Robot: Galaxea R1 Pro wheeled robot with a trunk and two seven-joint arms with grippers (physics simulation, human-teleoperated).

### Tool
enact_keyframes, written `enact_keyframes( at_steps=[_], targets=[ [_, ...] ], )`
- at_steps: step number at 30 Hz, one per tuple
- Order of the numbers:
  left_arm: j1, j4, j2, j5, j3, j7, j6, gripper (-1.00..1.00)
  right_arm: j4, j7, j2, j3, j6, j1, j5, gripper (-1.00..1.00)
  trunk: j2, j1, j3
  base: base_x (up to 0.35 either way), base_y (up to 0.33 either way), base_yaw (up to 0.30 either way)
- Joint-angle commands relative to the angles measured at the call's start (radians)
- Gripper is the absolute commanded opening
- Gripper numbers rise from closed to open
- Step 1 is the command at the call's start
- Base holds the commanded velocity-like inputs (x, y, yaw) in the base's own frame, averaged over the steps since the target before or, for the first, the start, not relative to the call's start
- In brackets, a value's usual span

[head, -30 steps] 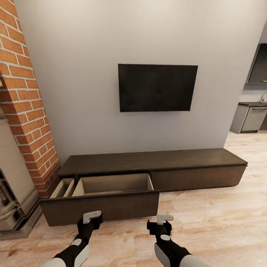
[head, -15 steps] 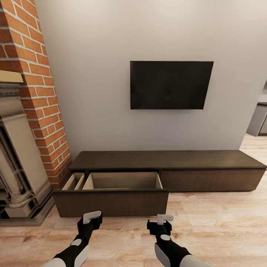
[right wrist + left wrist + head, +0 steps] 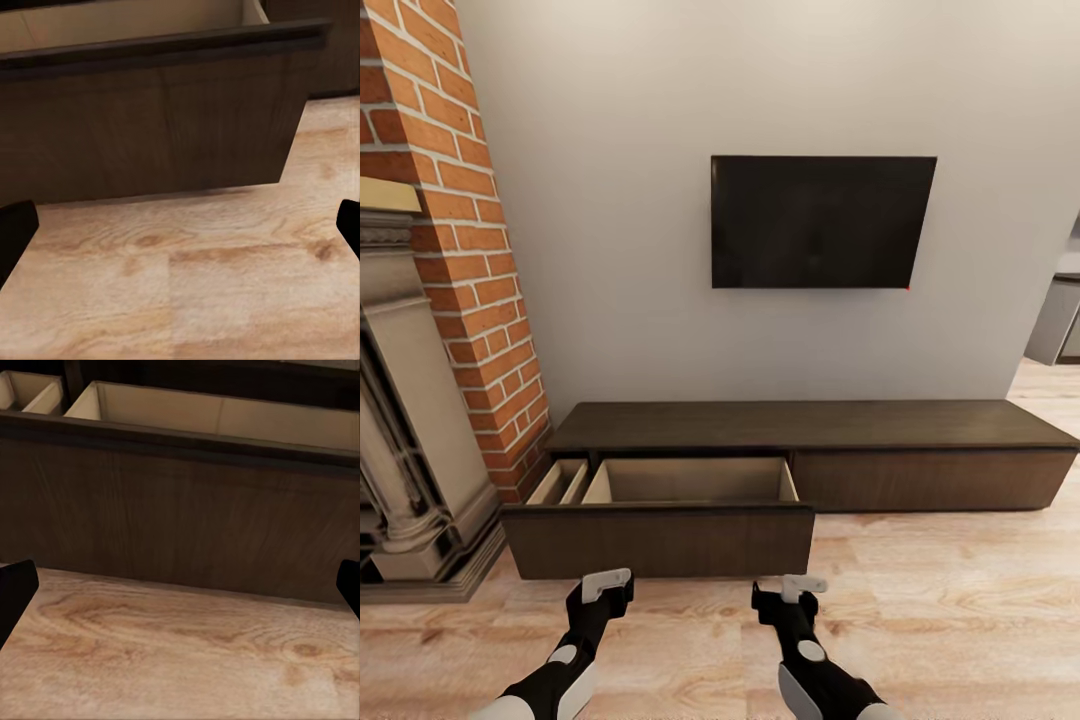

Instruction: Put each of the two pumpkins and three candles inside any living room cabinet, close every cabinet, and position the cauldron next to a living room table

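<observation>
The long, low dark-brown cabinet [image 3: 810, 425] stands against the grey wall. Its left drawer [image 3: 660, 540] is pulled out, and the pale inside [image 3: 690, 482] looks bare as far as I can see. My left gripper [image 3: 600, 595] and right gripper [image 3: 788, 598] hover low over the floor just in front of the drawer front, both open and holding nothing. In the left wrist view the drawer front [image 3: 180, 525] is close ahead, with dark fingertips [image 3: 15, 589] at the far edges. The right wrist view faces the drawer's right corner [image 3: 285, 105]. The pumpkins, candles and cauldron are out of view.
A red brick column [image 3: 460, 250] and a stone fireplace surround [image 3: 410, 450] stand left of the cabinet. A black TV [image 3: 822, 222] hangs on the wall above it. Grey kitchen cupboards [image 3: 1060, 325] show at the right edge. Pale wood floor [image 3: 960, 610] stretches to the right.
The whole picture slid right and slightly up, so the camera has turned left; more fireplace shows and less kitchen. The drawer stays open and both grippers hold their pose.
</observation>
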Motion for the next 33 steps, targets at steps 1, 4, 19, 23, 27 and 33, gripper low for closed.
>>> enact_keyframes(
  at_steps=[1, 4, 19, 23, 27, 33],
  targets=[
    [-0.001, 0.001, 0.0, 0.004, -0.01, 0.008, -0.007, 1.0, -0.022, 0.021, -0.005, 0.007, -0.009, 0.013, -0.011, 1.0, -0.008, 0.004, -0.004, 0.0, 0.0, 0.0],
    [-0.001, 0.001, 0.0, 0.004, -0.011, 0.008, -0.011, 1.0, -0.045, 0.049, -0.012, 0.006, -0.015, 0.031, -0.012, 1.0, -0.029, 0.015, -0.014, 0.0, 0.0, 0.0],
    [0.009, -0.003, 0.0, 0.003, -0.013, 0.008, -0.019, 1.0, -0.059, 0.063, -0.017, 0.005, -0.02, 0.044, -0.012, 1.0, -0.134, 0.073, -0.061, 0.0, 0.0, 0.0],
    [0.014, -0.004, 0.0, 0.003, -0.014, 0.005, -0.021, 1.0, -0.06, 0.063, -0.018, 0.004, -0.021, 0.044, -0.012, 1.0, -0.162, 0.088, -0.073, 0.0, 0.0, 0.0],
    [0.02, -0.005, 0.0, 0.002, -0.016, -0.001, -0.022, 1.0, -0.06, 0.063, -0.018, 0.004, -0.021, 0.044, -0.012, 1.0, -0.19, 0.103, -0.086, 0.0, 0.0, 0.0],
    [0.027, -0.007, -0.001, -0.048, -0.038, -0.003, -0.022, 1.0, -0.061, 0.063, -0.019, 0.003, -0.02, 0.044, -0.012, 1.0, -0.232, 0.126, -0.104, 0.0, 0.0, 0.0]
  ],
)
